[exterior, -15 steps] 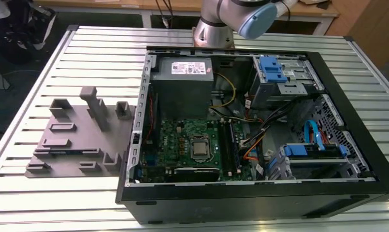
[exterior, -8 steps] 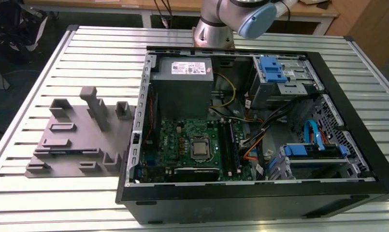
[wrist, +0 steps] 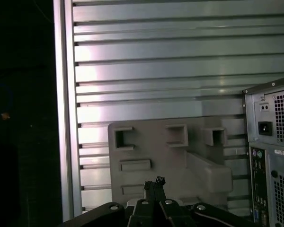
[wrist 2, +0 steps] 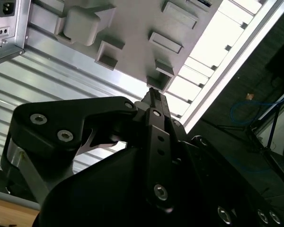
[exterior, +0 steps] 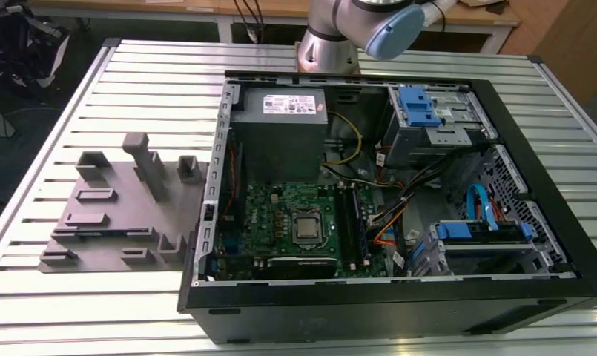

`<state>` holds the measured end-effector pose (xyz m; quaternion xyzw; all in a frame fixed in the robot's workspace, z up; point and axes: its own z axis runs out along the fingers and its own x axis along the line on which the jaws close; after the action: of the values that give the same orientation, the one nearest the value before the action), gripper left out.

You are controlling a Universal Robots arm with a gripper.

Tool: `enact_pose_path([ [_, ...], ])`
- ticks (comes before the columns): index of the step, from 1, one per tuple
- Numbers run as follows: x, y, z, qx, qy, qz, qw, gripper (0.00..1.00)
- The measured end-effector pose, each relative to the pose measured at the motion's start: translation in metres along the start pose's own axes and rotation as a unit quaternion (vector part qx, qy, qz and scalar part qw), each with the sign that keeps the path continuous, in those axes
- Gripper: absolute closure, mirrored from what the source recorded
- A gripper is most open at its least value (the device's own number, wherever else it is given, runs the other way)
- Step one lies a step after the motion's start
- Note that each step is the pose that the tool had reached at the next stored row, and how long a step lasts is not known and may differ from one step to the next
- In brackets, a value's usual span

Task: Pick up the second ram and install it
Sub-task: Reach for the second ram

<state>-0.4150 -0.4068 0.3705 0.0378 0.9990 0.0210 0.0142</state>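
In both wrist views my gripper [wrist 2: 152, 94] [wrist: 154, 182] is shut, its black fingertips pressed together with nothing between them. It hangs high above the grey slotted holder block [wrist: 151, 146] [wrist 2: 132, 38], which lies on the table beside the computer case. The holder block [exterior: 120, 222] carries a dark stick in the exterior view. Inside the open case [exterior: 377, 285], long dark strips [exterior: 354, 222] stand in the memory slots right of the processor [exterior: 305, 226]. I cannot tell whether one of them is the second ram.
The arm's base [exterior: 328, 44] stands behind the case. A grey power supply [exterior: 278, 111], blue drive brackets [exterior: 417, 107] and loose cables fill the case. The case's rear panel [wrist: 274, 142] is beside the holder block. The slatted table's edge [wrist: 66, 118] runs past it.
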Motion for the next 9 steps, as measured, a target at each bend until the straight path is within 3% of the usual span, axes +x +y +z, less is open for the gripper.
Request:
enact_pose_path([
  [9, 0.0016, -0.0118, 0.0160, 0.0000, -0.0001, 0.000, 1.0000, 0.89],
])
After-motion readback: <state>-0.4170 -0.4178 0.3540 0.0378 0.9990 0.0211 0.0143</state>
